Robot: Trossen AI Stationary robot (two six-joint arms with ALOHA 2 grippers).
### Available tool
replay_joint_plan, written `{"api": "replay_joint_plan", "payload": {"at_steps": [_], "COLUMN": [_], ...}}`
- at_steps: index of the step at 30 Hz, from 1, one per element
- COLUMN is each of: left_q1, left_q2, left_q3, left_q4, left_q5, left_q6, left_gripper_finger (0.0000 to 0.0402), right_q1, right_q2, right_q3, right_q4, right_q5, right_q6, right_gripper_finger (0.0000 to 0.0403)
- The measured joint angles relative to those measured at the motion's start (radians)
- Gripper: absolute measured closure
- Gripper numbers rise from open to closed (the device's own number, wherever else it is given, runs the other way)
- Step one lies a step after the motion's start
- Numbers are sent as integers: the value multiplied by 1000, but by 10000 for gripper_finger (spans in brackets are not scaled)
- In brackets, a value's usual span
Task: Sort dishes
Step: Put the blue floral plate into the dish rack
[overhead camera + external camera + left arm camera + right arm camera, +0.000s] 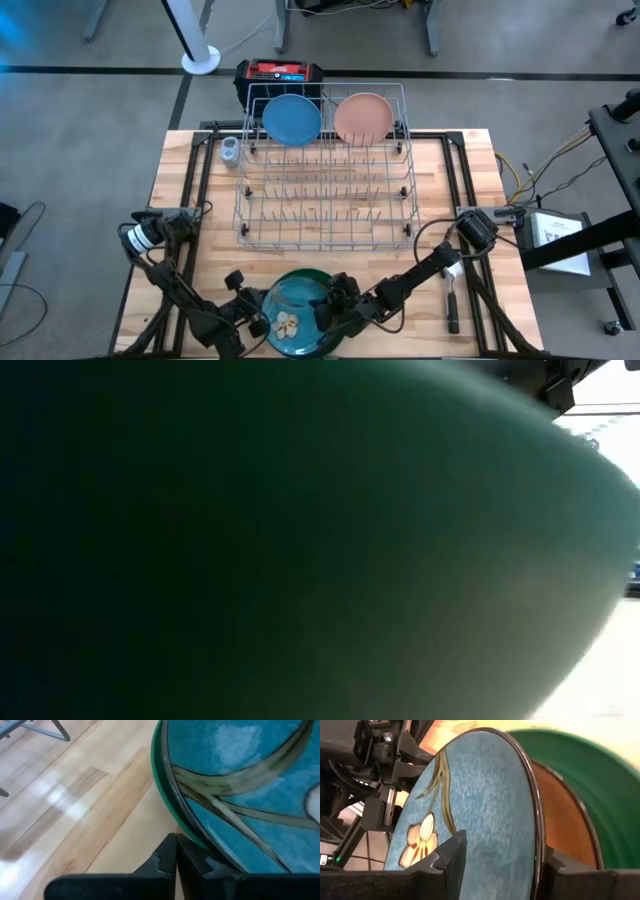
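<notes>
- I see the right gripper (335,305) at lower centre of the overhead frame, its fingers (451,862) part open around the rim of a blue-glazed round plate with a painted flower (470,810)
- In the right wrist frame, that plate stands off a dark orange-brown round plate (565,830), with the larger green round plate (600,785) behind both
- The left gripper (250,315) sits just left of the stack at lower centre, fingers (167,860) pressed together, beside the green rim (159,785)
- At upper centre of the overhead frame, a light blue round plate (292,118) and a pale pink round plate (362,117) stand upright at the far end of the grey wire rack (325,190)
- The table-level frame is filled by a dark green surface, so I can tell nothing more there
- A black-handled brush (451,300) lies on the wooden table (180,190) at lower right
</notes>
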Motion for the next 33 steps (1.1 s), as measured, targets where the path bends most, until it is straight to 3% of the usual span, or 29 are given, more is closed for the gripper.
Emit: {"api": "replay_joint_plan", "payload": {"at_steps": [16,33], "left_q1": [13,14], "left_q2": [0,0], "left_q3": [-2,1], "left_q4": [-26,-63], "left_q5": [-33,-12], "left_q6": [-11,-43], "left_gripper_finger": [401,401], "right_q1": [-16,-25], "right_q2": [-8,-13], "right_q3": [0,1], "right_q4": [27,13], "right_q5": [39,37], "right_q6": [-50,-61], "right_gripper_finger": [371,375]}}
